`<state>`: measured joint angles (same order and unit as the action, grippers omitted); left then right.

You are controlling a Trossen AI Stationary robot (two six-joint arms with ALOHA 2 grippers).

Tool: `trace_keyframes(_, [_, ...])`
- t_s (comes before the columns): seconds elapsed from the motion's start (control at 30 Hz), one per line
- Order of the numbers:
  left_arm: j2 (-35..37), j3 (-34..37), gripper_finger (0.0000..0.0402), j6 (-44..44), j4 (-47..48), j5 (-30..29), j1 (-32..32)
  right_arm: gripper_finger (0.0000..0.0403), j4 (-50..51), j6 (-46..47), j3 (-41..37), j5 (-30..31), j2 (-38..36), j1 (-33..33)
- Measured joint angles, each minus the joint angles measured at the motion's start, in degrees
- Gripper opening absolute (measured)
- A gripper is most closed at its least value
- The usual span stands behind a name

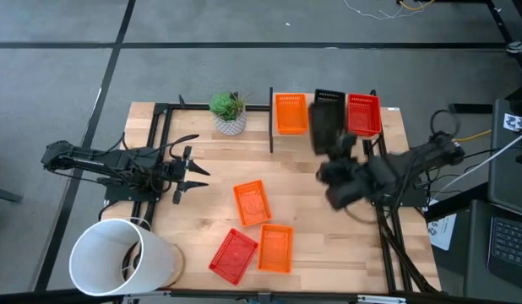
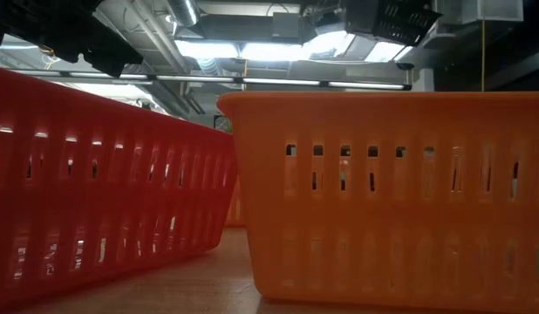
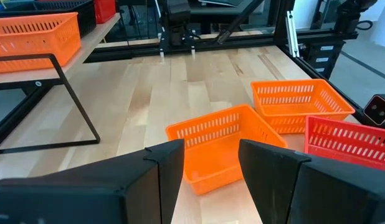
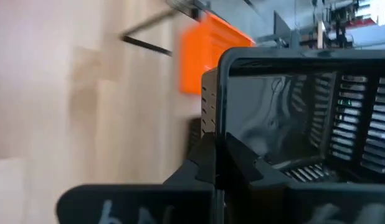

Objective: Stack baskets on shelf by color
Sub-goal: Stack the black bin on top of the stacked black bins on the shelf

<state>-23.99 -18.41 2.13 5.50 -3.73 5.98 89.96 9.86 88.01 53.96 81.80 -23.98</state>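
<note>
My right gripper (image 1: 333, 159) is shut on a black basket (image 1: 324, 131), held in the air just before the shelf (image 1: 388, 114). On the shelf board sit an orange basket (image 1: 290, 114), another black basket (image 1: 329, 99) and a red basket (image 1: 363, 115). Two orange baskets (image 1: 252, 203) (image 1: 276, 247) and one red basket (image 1: 234, 256) rest flat on the table. My left gripper (image 1: 189, 169) is open over the table's left part, level, facing the nearest orange basket (image 3: 220, 146) without touching it. My right gripper pinches the black basket between its two fingers (image 4: 205, 165) at the rim of one wall (image 4: 218, 106), near a corner. The basket's hollow inside (image 4: 304, 124) faces the wrist camera. It is lifted clear of the table and tipped.
A potted plant (image 1: 230, 114) stands at the shelf's left end. A big white bucket (image 1: 117, 257) lies at the table's near left corner. The shelf's thin black upright (image 3: 74, 99) stands between my left gripper and the shelf. Bare wood (image 1: 312, 211) lies mid-table.
</note>
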Motion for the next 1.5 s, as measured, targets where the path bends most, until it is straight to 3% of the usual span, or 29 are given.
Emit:
trace_keyframes(0.27, [0.0, 0.0, 0.0147, 0.0, 0.1, 0.0, 0.0, 0.0002, -5.8, -7.6, 0.0, -3.8, -10.9, 12.4])
trace_keyframes(0.57, [0.0, 0.0, 0.0147, 0.0, 0.0, 0.0, 0.0, 0.0002, -18.2, -27.0, -0.1, -19.1, -11.8, 26.5])
trace_keyframes(0.87, [0.0, 0.0, 0.0147, 0.0, 0.1, 0.0, 0.0, 0.0002, -20.0, -32.1, -0.1, -34.2, -11.5, 41.2])
trace_keyframes(1.27, [0.0, 0.0, 0.0147, 0.0, 0.0, 0.0, 0.0, 0.0002, -23.3, -35.4, -4.7, -43.3, -10.9, 48.8])
trace_keyframes(1.5, [0.0, 0.0, 0.0147, 0.0, 0.0, 0.0, 0.0, 0.0002, -25.6, -37.6, -8.2, -43.7, -10.9, 49.4])
